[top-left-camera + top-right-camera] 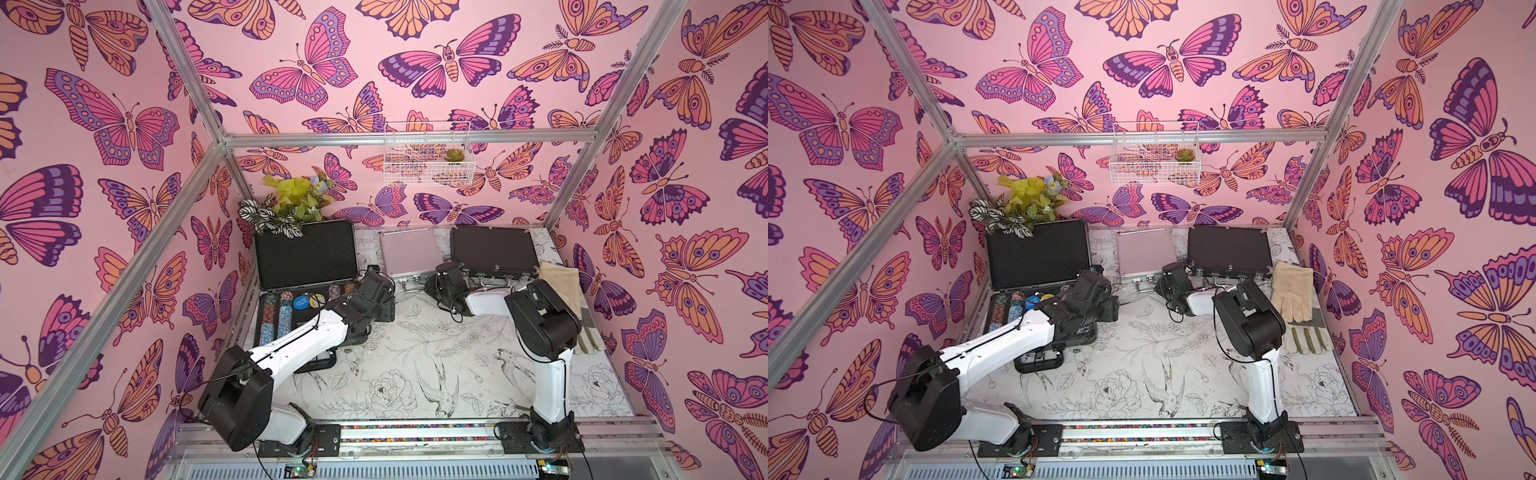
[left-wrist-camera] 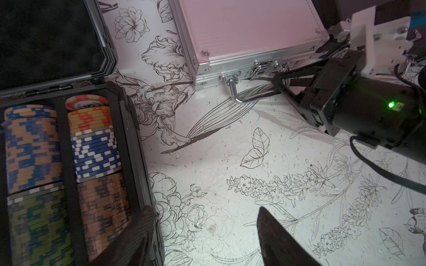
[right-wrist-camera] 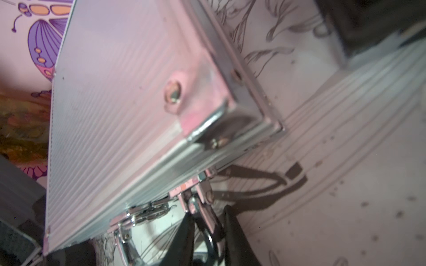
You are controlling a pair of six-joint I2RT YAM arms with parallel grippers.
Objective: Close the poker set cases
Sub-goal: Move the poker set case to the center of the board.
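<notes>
- My left fingers (image 2: pixel 272 235): wide apart, nothing between them, touching nothing. The left gripper (image 2: pixel 204 210) hangs over bare table (image 2: pixel 207 161).
- Just beside one left finger: the big grey case (image 2: pixel 136 142), open, lid standing up. Its tray holds chips (image 2: pixel 94 147) packed on edge in rows: blue, orange, green.
- My right fingers (image 3: pixel 235 232): almost together, at the front edge of the silver case (image 3: pixel 115 103). Its handle (image 3: pixel 202 200) sits in the right gripper (image 3: pixel 207 221). Can't tell if I'm pinching it.
- Silver case: lid down, contents hidden. Its handle (image 2: pixel 244 97) sticks out from the front, between my right fingers.
- Black case (image 1: pixel 492 249): near my right fingers, on the side away from the silver case. Lid down, well apart from my left fingers.
</notes>
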